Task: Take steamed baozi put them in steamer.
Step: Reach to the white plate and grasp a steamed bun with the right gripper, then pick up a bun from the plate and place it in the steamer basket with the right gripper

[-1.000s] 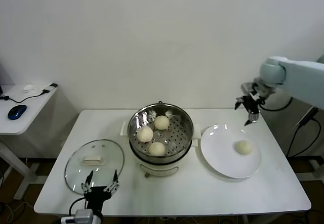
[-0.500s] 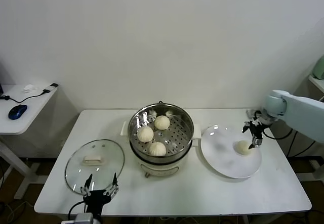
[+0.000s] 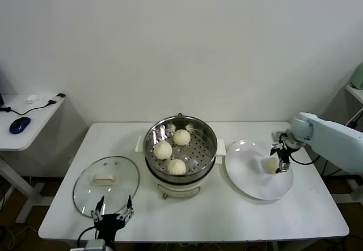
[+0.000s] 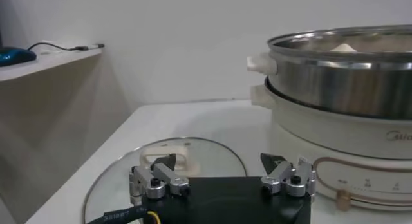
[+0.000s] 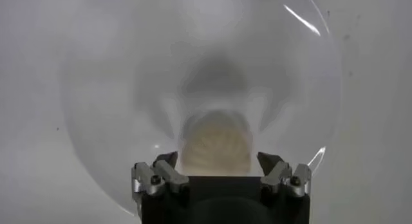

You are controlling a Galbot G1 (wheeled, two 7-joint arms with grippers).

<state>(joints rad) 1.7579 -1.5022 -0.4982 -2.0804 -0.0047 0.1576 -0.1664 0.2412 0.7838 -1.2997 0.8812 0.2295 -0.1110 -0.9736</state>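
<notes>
Three steamed baozi (image 3: 176, 166) lie on the perforated tray of the steel steamer (image 3: 180, 127) at the table's middle. One more baozi (image 3: 269, 164) rests on the white plate (image 3: 249, 180) to its right. My right gripper (image 3: 278, 160) is down on that plate, open, one finger on each side of the bun. In the right wrist view the baozi (image 5: 215, 141) sits between the fingertips (image 5: 165, 161) with narrow gaps at both sides. My left gripper (image 3: 113, 208) hangs open and empty at the table's front edge, near the glass lid (image 3: 106, 177).
The glass lid (image 4: 193, 151) with its white knob lies flat, front left of the steamer (image 4: 341, 77). A side desk (image 3: 28, 120) with a blue mouse stands to the left. The table's right edge is just beyond the plate (image 5: 109, 84).
My right gripper dropped from above the plate's far edge down to the baozi on the plate and now straddles it. The left arm has barely moved.
</notes>
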